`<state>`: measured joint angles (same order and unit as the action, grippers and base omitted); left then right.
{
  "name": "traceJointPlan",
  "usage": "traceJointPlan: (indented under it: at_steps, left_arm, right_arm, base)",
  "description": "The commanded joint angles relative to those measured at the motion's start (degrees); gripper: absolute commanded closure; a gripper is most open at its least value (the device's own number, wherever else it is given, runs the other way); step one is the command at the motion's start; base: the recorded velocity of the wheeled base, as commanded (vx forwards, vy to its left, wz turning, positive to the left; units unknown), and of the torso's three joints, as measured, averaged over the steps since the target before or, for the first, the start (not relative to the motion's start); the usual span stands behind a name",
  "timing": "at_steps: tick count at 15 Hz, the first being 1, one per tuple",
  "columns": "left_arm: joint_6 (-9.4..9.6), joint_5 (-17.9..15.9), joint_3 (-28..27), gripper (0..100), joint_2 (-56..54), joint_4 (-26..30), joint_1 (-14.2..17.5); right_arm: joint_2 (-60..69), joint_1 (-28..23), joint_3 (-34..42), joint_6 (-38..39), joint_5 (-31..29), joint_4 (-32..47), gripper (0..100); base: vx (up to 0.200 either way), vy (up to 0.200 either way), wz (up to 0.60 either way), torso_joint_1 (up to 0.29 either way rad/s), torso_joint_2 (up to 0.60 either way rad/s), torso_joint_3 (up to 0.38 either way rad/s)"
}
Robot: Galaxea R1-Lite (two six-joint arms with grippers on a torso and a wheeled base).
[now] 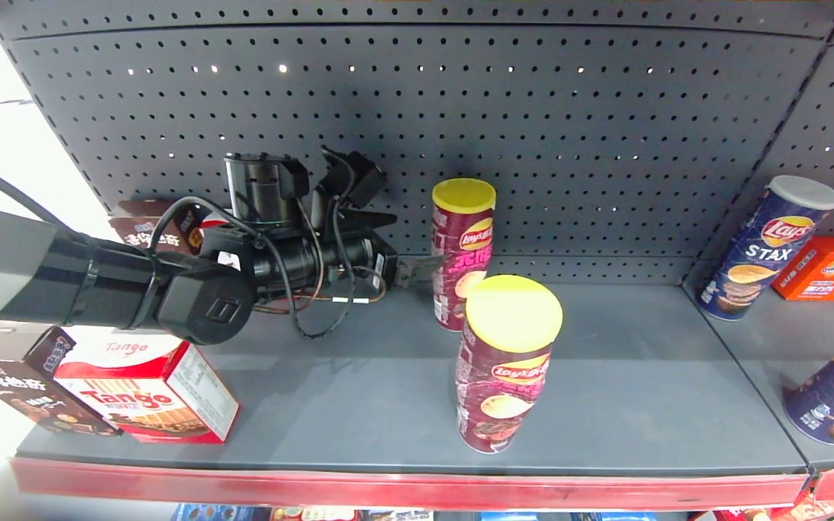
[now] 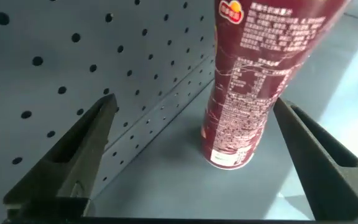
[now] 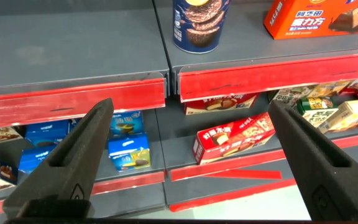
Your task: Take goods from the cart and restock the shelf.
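- Can of crisps [image 1: 462, 253], maroon with a yellow lid, is stood upright at the back of the shelf [image 1: 330, 391], close to the pegboard [image 1: 533, 108].
- Left gripper [image 1: 420, 269] is held released, its fingers spread, just beside that can.
- Second maroon can [image 1: 507, 362] is stood nearer the shelf's front edge.
- Right gripper [image 3: 191, 118] is held wide open and empty, before the lower shelves [image 3: 229, 81].

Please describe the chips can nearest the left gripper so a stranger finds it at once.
On the grey shelf, two maroon cans with yellow lids stand near the middle. The rear can stands close to the perforated back wall, by the open left gripper. Unlike the front can, it is far from the red shelf edge.
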<state>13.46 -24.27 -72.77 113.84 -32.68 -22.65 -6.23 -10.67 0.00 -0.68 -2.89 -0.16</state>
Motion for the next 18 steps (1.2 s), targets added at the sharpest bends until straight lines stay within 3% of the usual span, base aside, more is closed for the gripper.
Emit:
traceJointPlan:
  at_steps: [1,18]
  left_arm:
    - [-0.01,0.54,-0.10,0,1.13,-0.10,0.06]
    - [-0.01,5.55,-0.71,0,-1.16,-0.45,0.15]
  right_arm:
    - [-0.10,0.03,0.00,-0.02,-0.01,-0.02,0]
    - [-0.10,0.03,0.00,-0.02,-0.01,-0.02,0]
  base:
    - [0.000,0.000,0.00,0.000,0.00,0.000]
    - [0.000,0.000,0.00,0.000,0.00,0.000]
